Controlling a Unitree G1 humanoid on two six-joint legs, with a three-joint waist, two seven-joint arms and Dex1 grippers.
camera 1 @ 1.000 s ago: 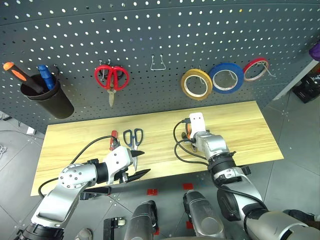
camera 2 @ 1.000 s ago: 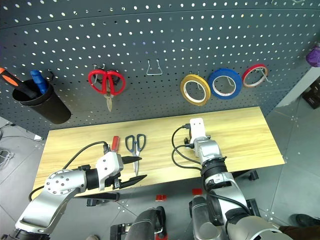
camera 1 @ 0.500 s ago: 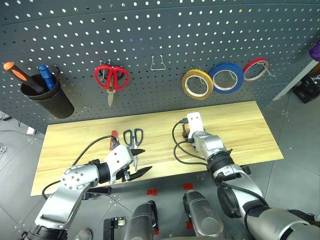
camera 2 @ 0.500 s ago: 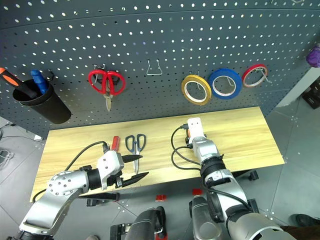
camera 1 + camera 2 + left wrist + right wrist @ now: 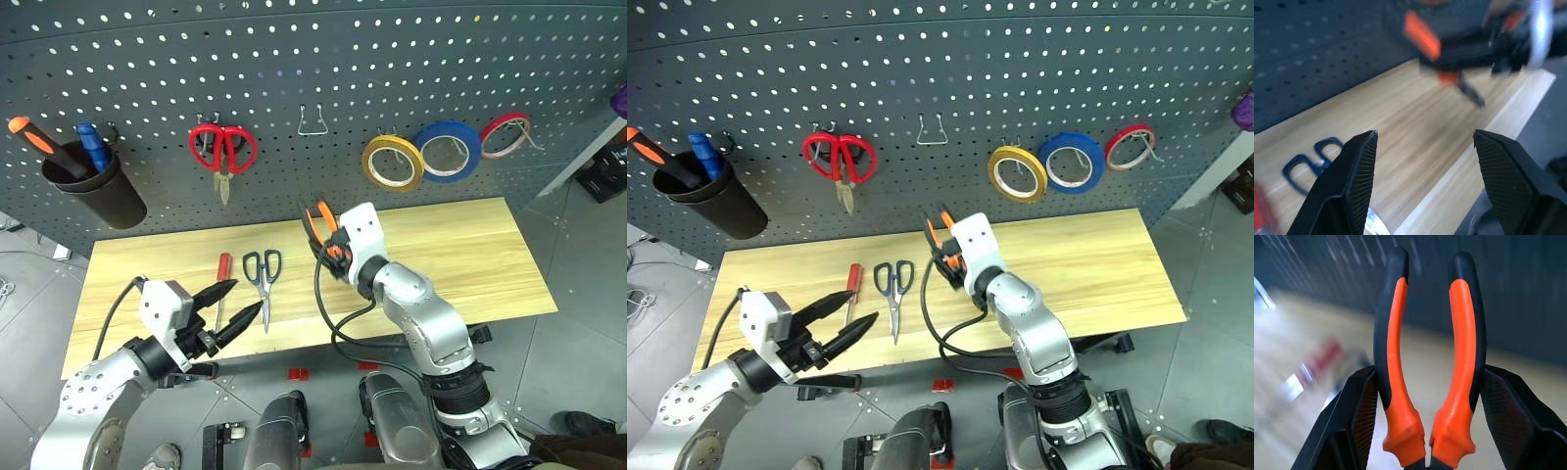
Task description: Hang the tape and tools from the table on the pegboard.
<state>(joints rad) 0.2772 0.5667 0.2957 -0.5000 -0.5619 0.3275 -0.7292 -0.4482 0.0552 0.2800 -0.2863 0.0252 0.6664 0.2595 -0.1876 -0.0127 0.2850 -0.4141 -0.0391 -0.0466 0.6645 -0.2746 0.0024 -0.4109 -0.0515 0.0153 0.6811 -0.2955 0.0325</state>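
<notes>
In the left eye view, the pliers (image 5: 321,227) are being pinched by the right end effector (image 5: 333,257) at frame centre, above the table (image 5: 470,255); the scissors (image 5: 262,274) and screwdriver (image 5: 221,276) are lying centre-left. The tape (image 5: 392,163) is hanging on the pegboard (image 5: 294,59). In the left wrist view, the left end effector (image 5: 1422,161) is being held spread, empty.

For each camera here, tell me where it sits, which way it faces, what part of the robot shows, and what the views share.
Left and right eye views: on the head, looking forward and down at the table and pegboard; both arms show, the right end effector holding the pliers.
Left wrist view: on the left arm, looking along its open end effector across the table at the dark-handled scissors; its two black fingers show.
Right wrist view: on the right arm, looking at the pliers between its fingers.
Shared: all show pliers and table.
</notes>
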